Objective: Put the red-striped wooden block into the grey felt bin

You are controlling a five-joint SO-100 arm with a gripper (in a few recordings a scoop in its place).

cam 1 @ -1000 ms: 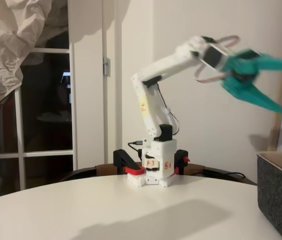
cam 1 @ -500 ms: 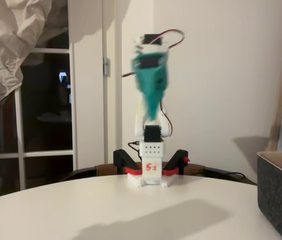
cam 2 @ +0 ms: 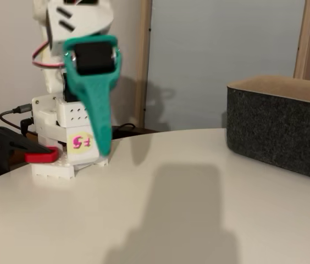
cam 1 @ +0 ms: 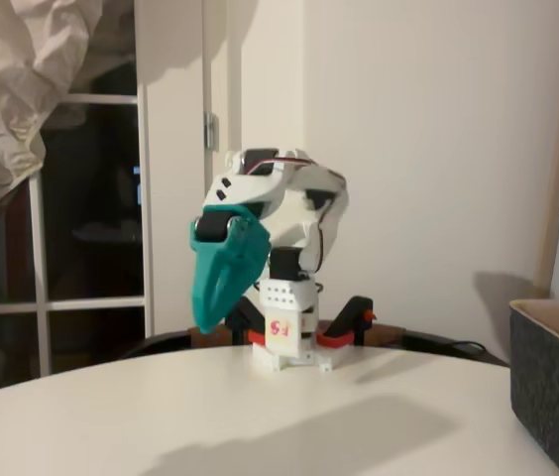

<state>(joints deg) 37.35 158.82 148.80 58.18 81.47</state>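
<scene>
Worktop [cam 1: 161,416]: pale and rounded, it carries the arm's base and the bin; a soft shadow lies across its middle in both fixed views.
Grey felt bin [cam 2: 278,129]: stands on the right of the worktop, well apart from the arm; dark grey outer wall, tan inner lining along the rim. In a fixed view [cam 1: 555,392] just its left end shows at the right edge.
Arm [cam 1: 279,188]: white, folded over its own base; the upper links rise, arch over the top and turn down toward the left and near side.
Base [cam 2: 61,143]: white block at the far side of the worktop, marked with a yellow sticker and pink writing, held by black clamps with red tips on either side.
Gripper [cam 1: 215,297]: teal, hanging from the wrist with the tip pointing down, above the worktop and not touching it; in a fixed view [cam 2: 103,137] it hangs in front of the base.
Jaws: they lie together as one narrow tapering wedge with no gap between them; nothing is held in them.
Red-striped wooden block: I cannot tell where it is; the bin's inside is hidden by its wall.
</scene>
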